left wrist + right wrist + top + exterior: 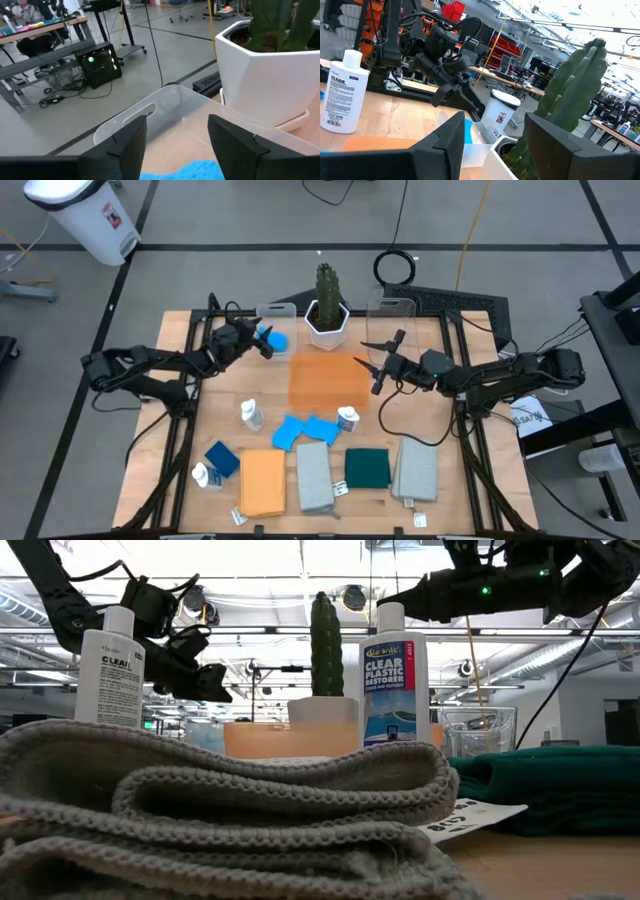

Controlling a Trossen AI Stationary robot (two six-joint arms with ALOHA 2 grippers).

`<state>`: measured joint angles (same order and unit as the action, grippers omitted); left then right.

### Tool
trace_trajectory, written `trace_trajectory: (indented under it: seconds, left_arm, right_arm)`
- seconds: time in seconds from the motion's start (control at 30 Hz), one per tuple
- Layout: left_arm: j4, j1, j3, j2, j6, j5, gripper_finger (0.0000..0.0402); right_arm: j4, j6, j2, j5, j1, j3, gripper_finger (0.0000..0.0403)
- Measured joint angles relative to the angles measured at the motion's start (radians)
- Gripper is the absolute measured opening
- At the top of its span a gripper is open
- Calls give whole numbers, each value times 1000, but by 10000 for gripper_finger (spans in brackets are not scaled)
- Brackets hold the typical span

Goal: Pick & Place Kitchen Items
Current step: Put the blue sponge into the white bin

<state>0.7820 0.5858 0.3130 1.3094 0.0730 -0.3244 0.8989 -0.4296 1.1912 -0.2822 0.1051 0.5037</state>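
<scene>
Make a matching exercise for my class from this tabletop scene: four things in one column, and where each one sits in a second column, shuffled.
Things
1. cactus
2. orange tray
3. dark green cloth
4. left pincer

Places
A. front row, between two grey cloths
B. white hexagonal pot at the table's back edge
C. over the clear bin holding a blue sponge
D. flat on the table's middle, in front of the cactus

Pairs: 1-B, 2-D, 3-A, 4-C
</scene>
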Motion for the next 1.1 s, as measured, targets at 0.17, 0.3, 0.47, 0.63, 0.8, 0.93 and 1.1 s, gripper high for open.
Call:
trace_trajectory:
  seconds: [0.17,0.3,0.47,0.63,0.8,0.93,1.1]
  left_arm:
    - [2,0,0,-45,-85,-57,220]
    - [-2,-11,1,-123,-128,-49,220]
    - [0,-74,1,-240,-124,47,221]
    - [0,-172,1,-342,-120,105,221]
    - [-4,-292,36,-398,-79,146,221]
    - [-68,-394,88,-401,-11,139,221]
    - [-157,-488,164,-383,48,112,221]
  right_arm:
    - [-3,0,0,0,0,0,171]
    - [-8,-1,0,0,0,0,170]
    - [-14,-1,0,0,0,0,170]
    - [-14,1,0,0,0,0,170]
    - [-14,2,0,0,0,0,170]
    - [-14,2,0,0,0,0,169]
    - [-14,2,0,-1,0,0,170]
